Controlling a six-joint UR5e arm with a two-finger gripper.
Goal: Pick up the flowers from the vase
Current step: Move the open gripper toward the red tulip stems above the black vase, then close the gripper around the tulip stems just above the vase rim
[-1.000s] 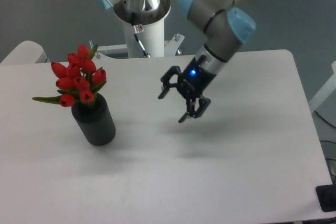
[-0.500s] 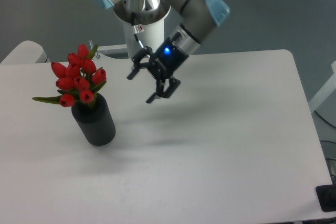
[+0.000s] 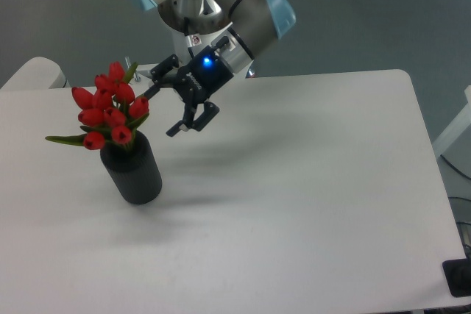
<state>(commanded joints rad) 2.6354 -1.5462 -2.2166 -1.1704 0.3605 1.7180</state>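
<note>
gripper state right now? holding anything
Gripper: open, holding nothing, just right of the flowers, which sit in the vase.

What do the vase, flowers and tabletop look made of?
Vase: matte black, thick-walled, no glare; ceramic or plastic, cannot tell which. Flowers: uniformly red buds with even green leaves, possibly artificial, though the picture is too coarse to settle it. Tabletop: smooth white sheet with rounded corners and a faint sheen, probably laminate or plastic.

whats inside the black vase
The flowers, red tulip buds with green leaves, stand in the vase. Their lower stems and the vase's inside are hidden by its wall.
</note>
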